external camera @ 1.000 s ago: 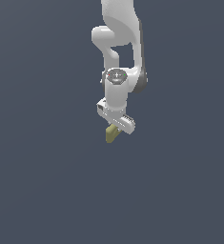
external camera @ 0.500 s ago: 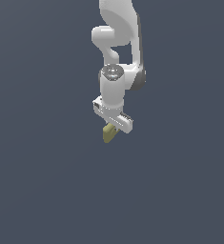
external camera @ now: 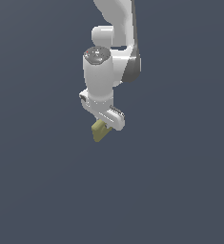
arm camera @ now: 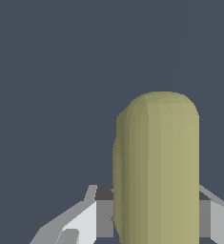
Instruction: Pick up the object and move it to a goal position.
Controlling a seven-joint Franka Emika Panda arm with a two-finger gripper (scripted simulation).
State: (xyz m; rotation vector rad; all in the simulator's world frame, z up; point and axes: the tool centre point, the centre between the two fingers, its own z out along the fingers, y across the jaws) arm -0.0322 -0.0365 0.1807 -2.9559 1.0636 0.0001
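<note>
From the exterior view I see the white arm [external camera: 108,62] reaching down against a plain dark grey background, its hand [external camera: 103,127] pinching the object [external camera: 100,131], a small olive-yellow block that juts out below the hand and tilts toward the exterior view's left. In the wrist view the object [arm camera: 156,167] fills much of the picture, rounded at its far end, with the hand's pale fingers [arm camera: 87,219] pressed against both its sides.

The olive-yellow block [arm camera: 157,171] with rounded edges fills much of the wrist view, standing between the gripper's [arm camera: 156,217] white fingers [arm camera: 87,221], which press it from both sides against plain dark grey.
</note>
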